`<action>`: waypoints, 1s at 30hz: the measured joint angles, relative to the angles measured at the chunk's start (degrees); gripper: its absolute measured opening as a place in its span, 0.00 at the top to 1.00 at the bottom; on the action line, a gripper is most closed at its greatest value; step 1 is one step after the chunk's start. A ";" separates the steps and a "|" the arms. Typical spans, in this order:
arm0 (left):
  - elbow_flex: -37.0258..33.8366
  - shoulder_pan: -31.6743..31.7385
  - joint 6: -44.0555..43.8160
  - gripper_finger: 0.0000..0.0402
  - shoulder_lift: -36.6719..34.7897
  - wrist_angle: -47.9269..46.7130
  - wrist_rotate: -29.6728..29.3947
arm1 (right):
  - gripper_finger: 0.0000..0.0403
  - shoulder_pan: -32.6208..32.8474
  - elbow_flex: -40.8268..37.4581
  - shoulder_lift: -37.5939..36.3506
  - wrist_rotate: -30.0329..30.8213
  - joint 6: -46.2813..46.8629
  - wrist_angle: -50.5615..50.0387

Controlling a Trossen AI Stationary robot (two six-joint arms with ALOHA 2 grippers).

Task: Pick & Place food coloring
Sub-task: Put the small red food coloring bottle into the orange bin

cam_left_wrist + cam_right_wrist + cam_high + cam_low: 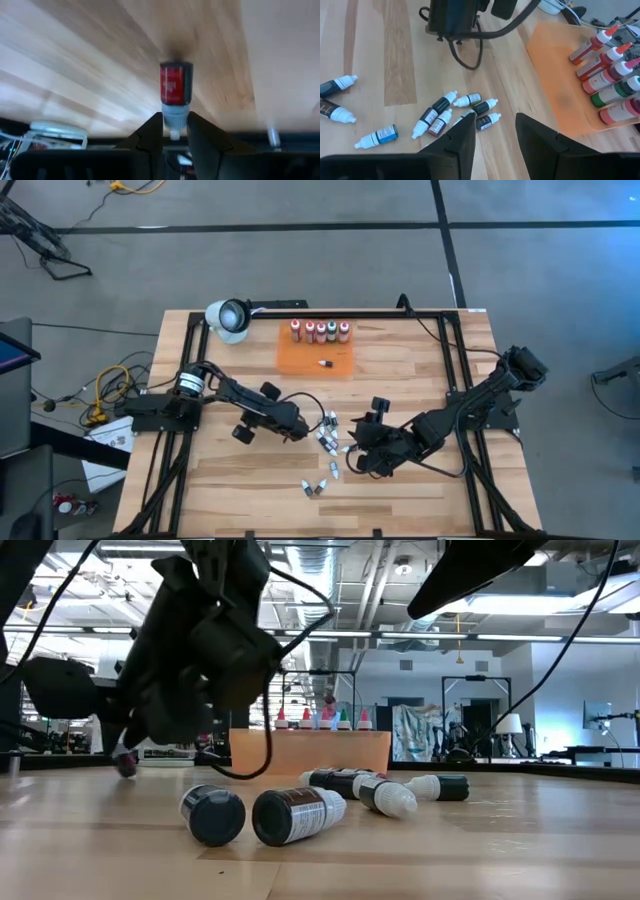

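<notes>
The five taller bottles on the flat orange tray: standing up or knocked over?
Standing. The low view shows the taller bottles upright in a row on the orange tray, pointed caps up.

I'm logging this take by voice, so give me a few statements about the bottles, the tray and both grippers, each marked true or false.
1. The left gripper has a red-labelled vial by its white cap end. True.
2. The orange tray is bare. False: a row of upright bottles stands along its far edge, and one small vial lies on it.
3. The loose vials on the table lie on their sides. True.
4. The right gripper is shut on a vial. False: its fingers stand apart with nothing between them.
5. All the food coloring is already on the tray. False: a cluster lies between the arms and a few more near the front edge.
</notes>
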 joint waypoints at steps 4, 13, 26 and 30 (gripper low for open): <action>1.48 0.00 -0.56 0.73 0.04 -0.04 -0.02 | 0.67 0.02 0.00 0.00 -0.09 0.00 0.00; 4.40 0.00 -3.07 0.65 0.03 -3.45 -0.29 | 0.67 0.02 0.00 0.00 -0.26 0.00 0.02; -9.43 -4.63 -14.70 0.65 -38.18 22.43 0.71 | 0.67 0.70 0.00 0.00 -0.81 0.00 1.38; -21.74 -10.57 -21.74 0.65 -55.19 39.54 -8.13 | 0.67 -0.13 0.00 0.26 -0.81 -1.60 6.78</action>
